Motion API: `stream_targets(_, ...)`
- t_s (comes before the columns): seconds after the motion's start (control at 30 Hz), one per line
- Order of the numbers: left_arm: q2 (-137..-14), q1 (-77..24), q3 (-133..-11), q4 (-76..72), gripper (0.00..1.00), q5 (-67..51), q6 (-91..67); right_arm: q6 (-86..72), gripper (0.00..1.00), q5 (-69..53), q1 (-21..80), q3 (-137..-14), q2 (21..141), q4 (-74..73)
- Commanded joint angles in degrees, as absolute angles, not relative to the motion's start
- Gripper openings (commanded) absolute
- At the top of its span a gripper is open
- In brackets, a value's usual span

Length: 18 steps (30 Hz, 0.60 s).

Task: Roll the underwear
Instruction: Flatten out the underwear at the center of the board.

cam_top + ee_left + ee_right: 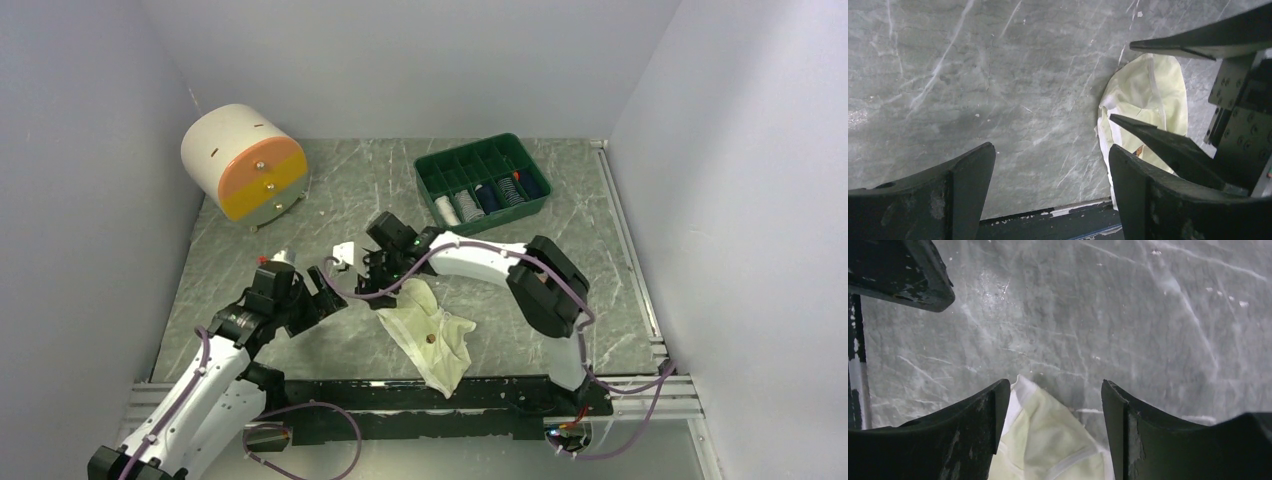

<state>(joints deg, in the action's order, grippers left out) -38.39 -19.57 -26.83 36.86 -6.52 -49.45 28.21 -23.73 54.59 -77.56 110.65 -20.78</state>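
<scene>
Cream-white underwear (430, 335) lies crumpled on the grey table (350, 190). The right gripper (1055, 385) hangs over its far edge, fingers apart and empty. The left gripper (1050, 150), likewise spread, sits just beside it.

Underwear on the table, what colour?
Pale cream-yellow underwear with white trim; clearest in left wrist view.

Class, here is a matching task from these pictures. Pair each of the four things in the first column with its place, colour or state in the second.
Things
1. underwear
2. tray
3. drum
4. right gripper

Place, colour or state
A. white, orange and yellow, back left
B. open, over a corner of the cloth
C. green, back right of centre
D. cream, lying unrolled at the front

Pairs: 1-D, 2-C, 3-A, 4-B
</scene>
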Motion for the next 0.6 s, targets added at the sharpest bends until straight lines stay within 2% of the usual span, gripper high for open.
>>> stream_targets(0.0,-38.8,-19.5,-29.9,37.7,0.88,-5.1,-49.9,41.1,0.71,-38.7,52.0,-84.7,115.7,-32.0)
stream_targets(0.2,-40.2,-19.5,-30.2,37.1,0.88,-5.6,-49.3,52.2,0.68,-46.3,49.1,-90.4,121.6,-45.7)
stream_targets(0.33,-40.2,-19.5,-30.1,36.7,0.89,-5.4,-49.2,55.5,0.61,-48.5,48.4,-93.9,125.4,-50.1)
stream_targets(0.43,-40.6,-19.5,-29.9,36.6,0.88,-5.6,-49.1,55.0,0.60,-49.6,48.4,-93.7,125.9,-49.0)
stream_targets(0.57,-40.6,-19.5,-29.9,36.4,0.88,-5.7,-49.2,53.6,0.49,-51.5,48.4,-93.0,125.7,-46.8)
